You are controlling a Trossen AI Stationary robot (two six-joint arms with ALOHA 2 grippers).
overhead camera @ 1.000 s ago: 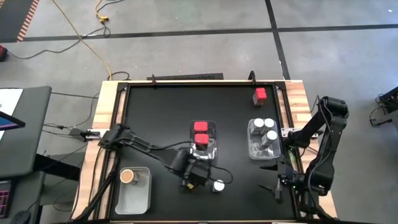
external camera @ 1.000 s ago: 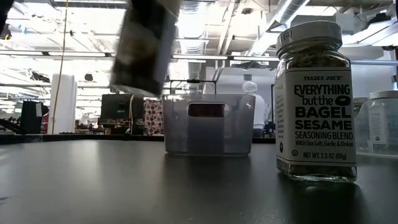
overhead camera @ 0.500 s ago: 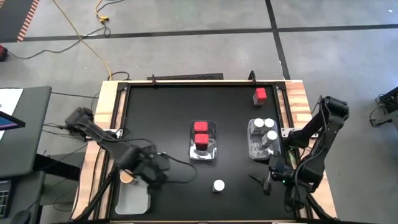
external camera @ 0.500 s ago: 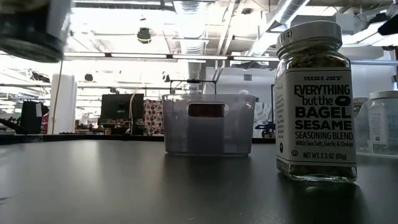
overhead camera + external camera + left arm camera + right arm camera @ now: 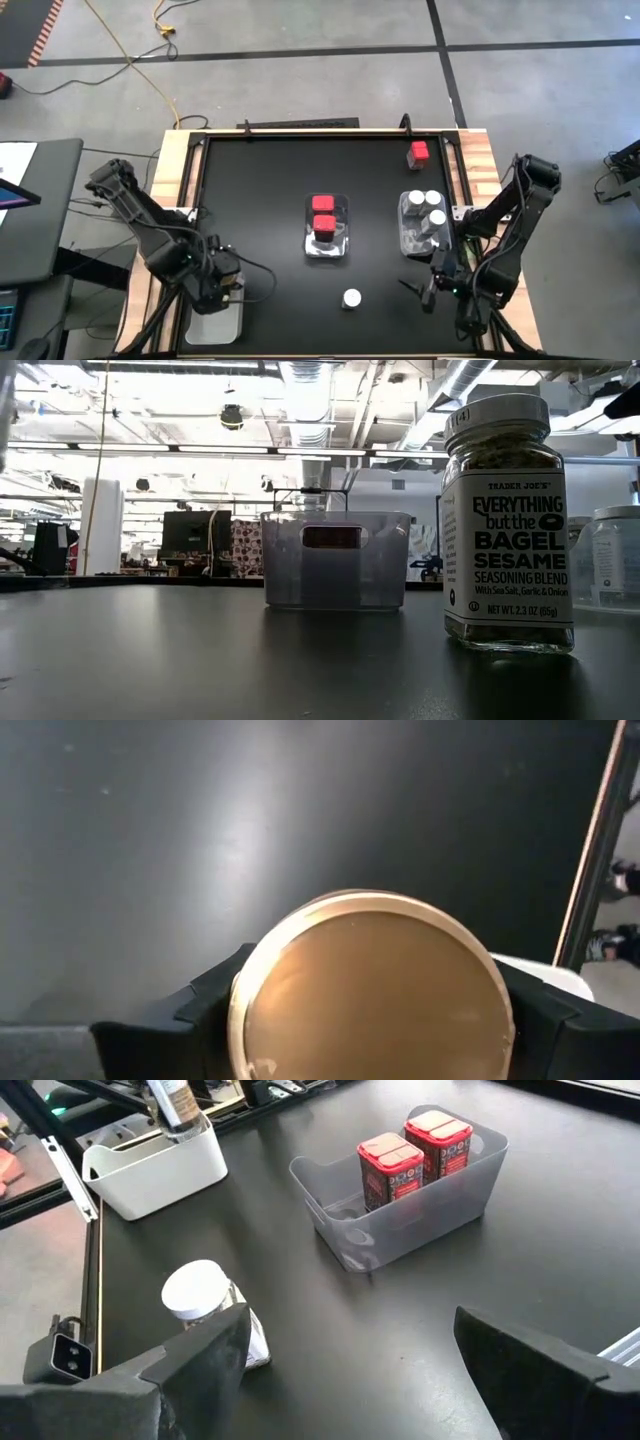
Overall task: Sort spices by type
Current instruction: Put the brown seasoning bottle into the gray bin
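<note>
Tan round-lidded jar (image 5: 370, 990) in left claw (image 5: 370, 1020)

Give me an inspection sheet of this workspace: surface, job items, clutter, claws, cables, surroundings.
Surface: black tabletop, wooden edges.
Job's things: two red square-topped spice tins in the centre clear plastic bin; one red tin loose at the far right corner; white-lidded round jars in the right clear bin; one white-lidded jar loose near the front; tan-lidded jar in the left claw.
Clutter: nothing seen.
Claws: left claw shut on the tan-lidded jar over the front-left white bin; right claw open, near the loose white-lidded jar.
Cables: yellow cable on the floor.
Surroundings: grey floor, black tape lines.
</note>
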